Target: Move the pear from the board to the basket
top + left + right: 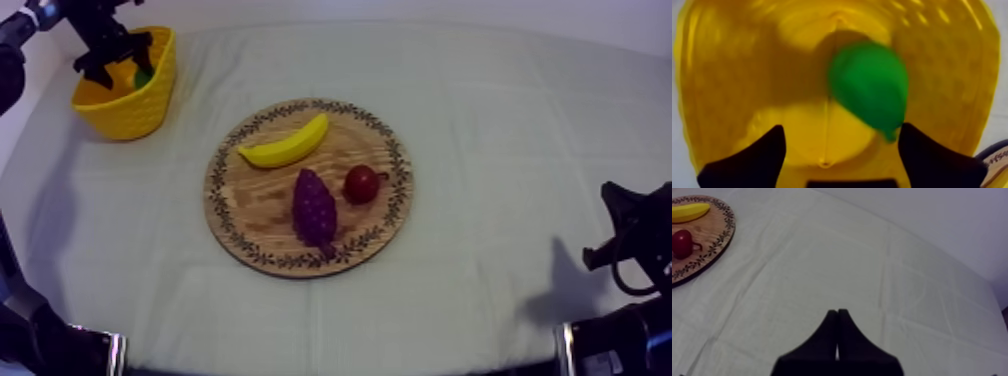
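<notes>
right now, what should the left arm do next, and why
Probably raise the left gripper straight up, clear of the yellow basket: its fingers stand apart and the pear is loose inside the basket, so the drop looks done.

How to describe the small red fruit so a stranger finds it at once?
Find the round wooden board mid-table. On its side nearer the right arm, beside the grapes, lies the small red fruit. It alone is round and red.
</notes>
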Robot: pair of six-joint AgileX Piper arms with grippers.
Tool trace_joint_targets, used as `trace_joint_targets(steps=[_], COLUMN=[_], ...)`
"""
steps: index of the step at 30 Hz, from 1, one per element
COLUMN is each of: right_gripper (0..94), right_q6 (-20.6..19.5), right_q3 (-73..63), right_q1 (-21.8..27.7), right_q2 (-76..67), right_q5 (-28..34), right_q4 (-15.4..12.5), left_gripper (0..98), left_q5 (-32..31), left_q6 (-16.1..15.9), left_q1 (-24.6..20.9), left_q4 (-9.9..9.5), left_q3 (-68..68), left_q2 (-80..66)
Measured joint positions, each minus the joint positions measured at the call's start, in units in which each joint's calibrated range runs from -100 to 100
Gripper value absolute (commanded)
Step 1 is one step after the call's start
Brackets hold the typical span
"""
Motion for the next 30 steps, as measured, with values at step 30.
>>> trace_joint_targets(steps=[30], right_gripper=[0.4], right_q6=[0.00], right_q3=[0.00], right_q1=[0.00], right_q2=[0.00], right_q5=[0.00], right_q4=[-0.05], left_gripper=[96.6], left_q5=[2.00], left_q6=[-1.59], left_q1=[-0.31], left_q4=[-0.93], left_q3=[7.35], left_q2=[-14.32])
